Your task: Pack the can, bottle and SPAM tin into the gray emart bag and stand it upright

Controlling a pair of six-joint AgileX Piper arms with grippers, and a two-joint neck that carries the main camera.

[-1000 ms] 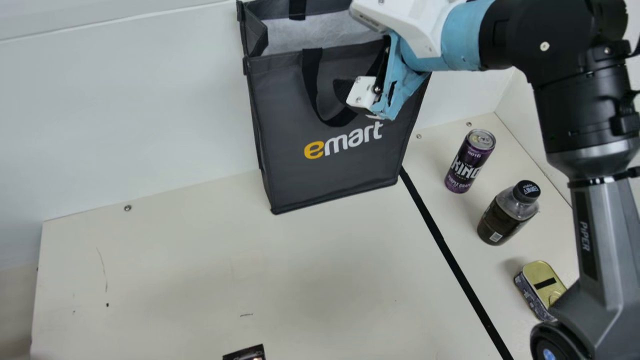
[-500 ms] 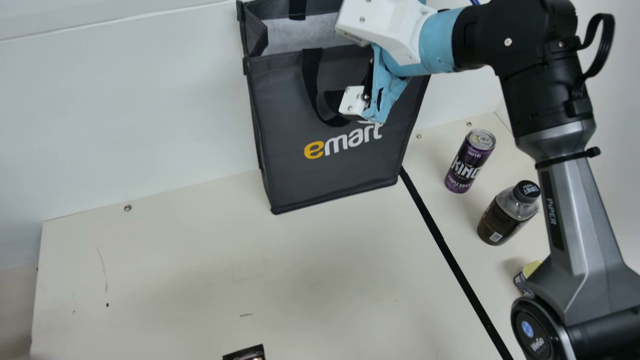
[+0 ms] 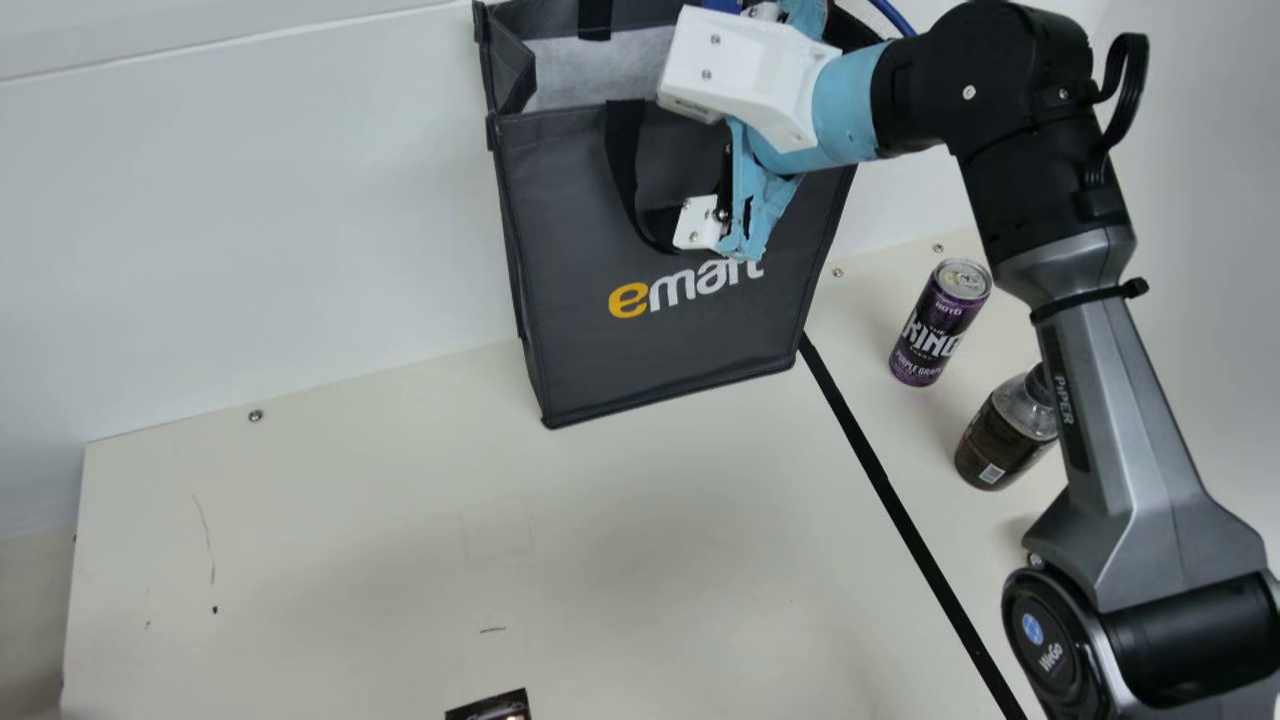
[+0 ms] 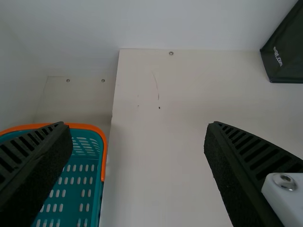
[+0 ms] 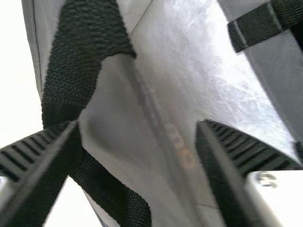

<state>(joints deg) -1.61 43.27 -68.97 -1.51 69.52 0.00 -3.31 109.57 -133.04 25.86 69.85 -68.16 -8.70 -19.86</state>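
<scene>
One emart bag (image 3: 650, 350): upright
Right gripper (image 3: 668, 222): fingers apart at bag's handle (image 3: 622, 165)
Left gripper (image 4: 136, 125): fingers apart
Can (image 3: 932, 325), bottle (image 3: 1003, 437): outside bag

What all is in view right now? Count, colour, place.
gray bag: 1, dark grey, upright at the back wall
handle straps: 2, black, front and rear of bag
can: 1, purple, standing right of bag
bottle: 1, dark, black label, partly behind right arm
dark item: 1, black, main view's bottom edge, unidentifiable
basket: 1, teal, orange rim, left wrist view
table: 1, cream, under bag
stripe: 1, black, across table
right arm: 1, grey/black/blue/white, main view's right
right claw: 1, black, open, at bag's handle
left claw: 1, black, open, left wrist view
</scene>
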